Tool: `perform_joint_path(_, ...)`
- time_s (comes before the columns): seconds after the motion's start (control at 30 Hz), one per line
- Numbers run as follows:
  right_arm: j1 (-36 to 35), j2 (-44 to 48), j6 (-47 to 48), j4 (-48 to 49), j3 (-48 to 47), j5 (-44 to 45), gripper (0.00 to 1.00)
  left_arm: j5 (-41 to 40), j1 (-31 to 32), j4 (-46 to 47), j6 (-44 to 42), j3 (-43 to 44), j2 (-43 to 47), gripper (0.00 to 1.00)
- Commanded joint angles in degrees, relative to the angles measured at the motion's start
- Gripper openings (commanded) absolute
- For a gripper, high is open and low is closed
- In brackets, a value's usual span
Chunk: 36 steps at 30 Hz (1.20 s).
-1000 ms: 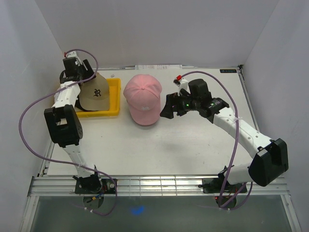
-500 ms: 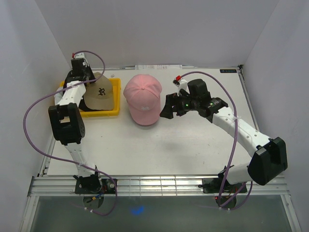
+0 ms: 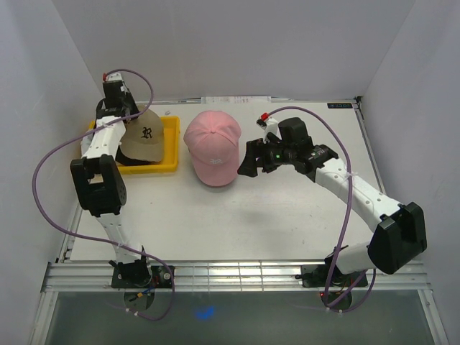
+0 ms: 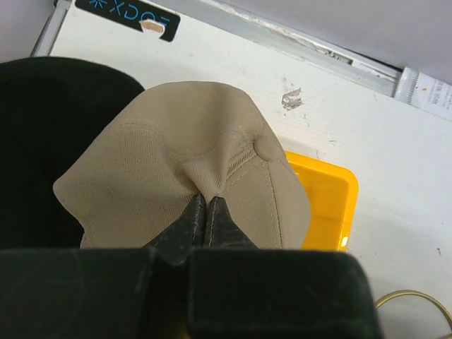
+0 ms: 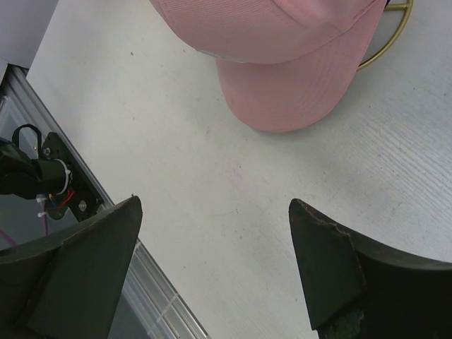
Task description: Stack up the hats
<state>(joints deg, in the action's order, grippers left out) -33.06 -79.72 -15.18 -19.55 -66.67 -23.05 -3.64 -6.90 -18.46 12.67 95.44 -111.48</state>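
A tan hat [image 3: 146, 140] with a dark front logo sits over the yellow tray [image 3: 171, 164] at the back left. My left gripper [image 3: 119, 115] is shut on a pinched fold of its crown fabric [image 4: 207, 201], just beside the top button. Under the tan hat [image 4: 162, 134] lies a black hat [image 4: 42, 127], mostly hidden. A pink hat [image 3: 213, 147] rests mid-table, brim toward the near edge. My right gripper [image 3: 244, 162] hovers open just right of it, its fingertips [image 5: 214, 205] spread over bare table below the pink brim [image 5: 282, 92].
A gold wire stand [image 5: 392, 32] peeks out from under the pink hat. White walls close in the table on three sides. A metal rail [image 3: 237, 273] runs along the near edge. A black label [image 4: 127, 10] marks the back left corner.
My left gripper closed on the tan hat's crown and drew back slightly, tilting the hat. The right arm and the pink hat stayed still.
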Motion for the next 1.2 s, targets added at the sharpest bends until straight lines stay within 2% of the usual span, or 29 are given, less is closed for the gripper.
perform_joint_path(0.0,0.2,-0.2,0.2,1.7,-2.9,-0.9,0.9,-0.1,0.0,-1.0,1.0,4.3,6.5,0.0)
perform_joint_path(0.23,0.2,-0.2,-0.7,1.4,-3.7,-1.5,0.9,2.4,0.0,-3.7,3.9,9.8,9.9,0.0)
perform_joint_path(0.5,0.2,0.3,-1.4,0.7,-4.8,-1.0,0.9,3.6,0.0,-5.4,7.9,12.2,14.3,0.0)
perform_joint_path(0.7,0.2,0.6,-2.7,0.2,-6.6,-1.0,0.9,9.1,0.0,-6.2,14.4,13.9,17.3,0.0)
perform_joint_path(1.03,0.2,0.6,-7.5,1.6,-9.2,-3.3,0.9,16.0,0.0,-3.9,27.7,9.8,23.9,0.0)
perform_joint_path(1.17,0.2,0.7,-11.8,5.3,-8.6,-5.9,0.9,17.5,0.7,-0.9,32.6,4.6,27.4,0.0)
